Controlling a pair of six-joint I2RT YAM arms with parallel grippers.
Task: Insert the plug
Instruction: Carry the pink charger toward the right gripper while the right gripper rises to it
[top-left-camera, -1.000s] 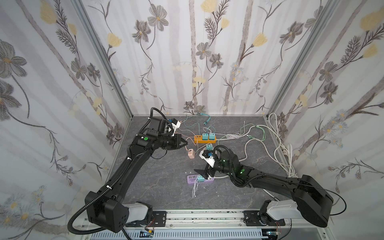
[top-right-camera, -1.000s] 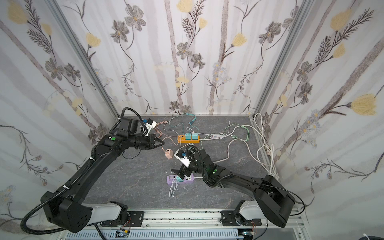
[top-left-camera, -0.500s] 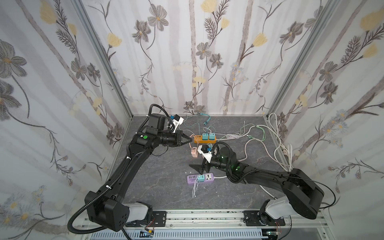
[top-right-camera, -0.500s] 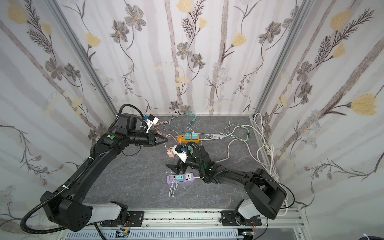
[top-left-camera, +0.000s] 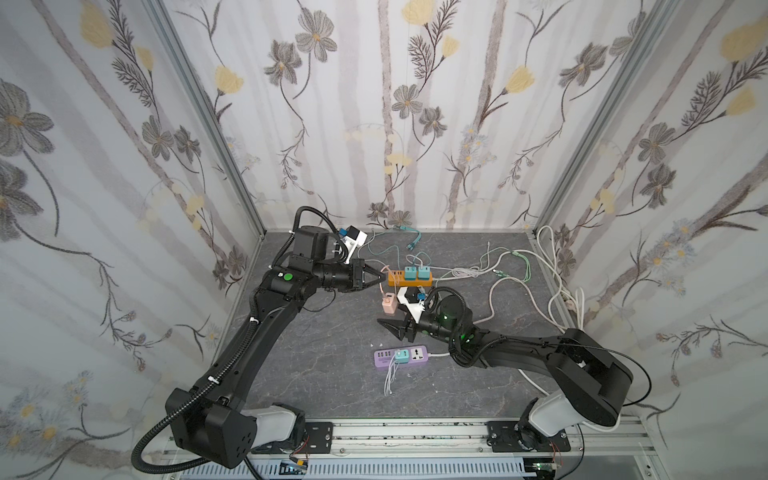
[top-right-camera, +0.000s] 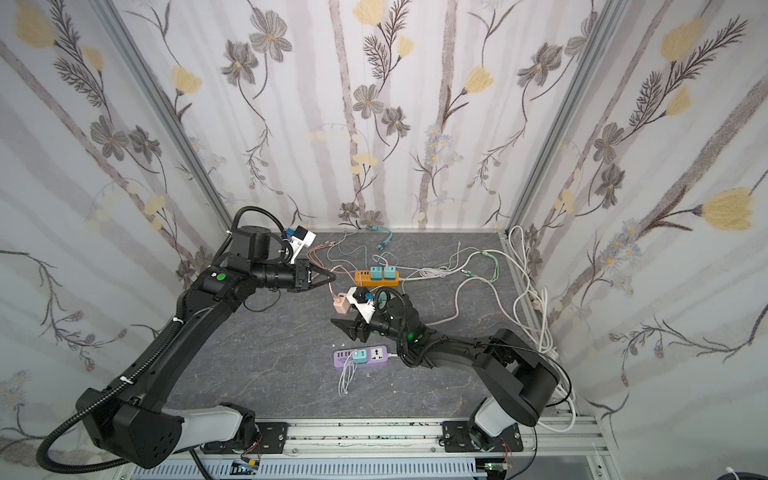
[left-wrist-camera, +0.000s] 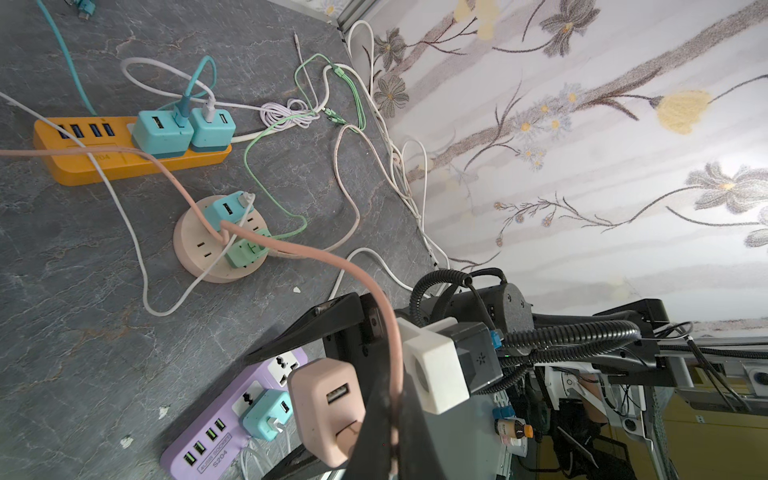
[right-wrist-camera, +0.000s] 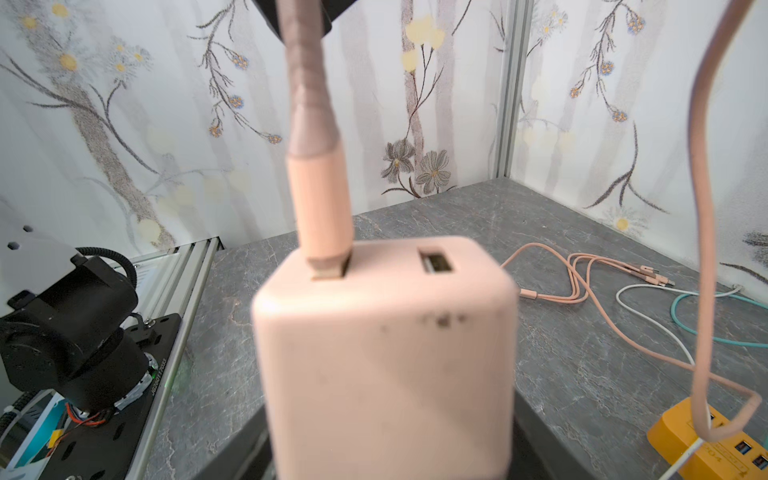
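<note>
We find the plug (right-wrist-camera: 320, 195), the USB end of the pink cable (left-wrist-camera: 392, 328), standing upright in one of the two ports on top of the pink charger (right-wrist-camera: 386, 345). In the right wrist view a sliver of its metal shows above the slot, so we judge it entered but not pushed home. The left gripper (top-left-camera: 379, 281) is closed on the cable just above the charger. It pinches the cord rather than the plug body, so the charger hangs under it, apparently off the table, but that hold gives little stiffness for pressing down. That, we think, is why the right gripper (top-left-camera: 389, 326) sits at the charger with a finger on either side of its body: to brace the block so the plug can be driven in against something firm. Its jaws stand partly apart around the charger, and we cannot tell whether they press on it. The purple power strip (top-left-camera: 382, 358) lies on the table near the charger, on the side towards the arm bases.
</note>
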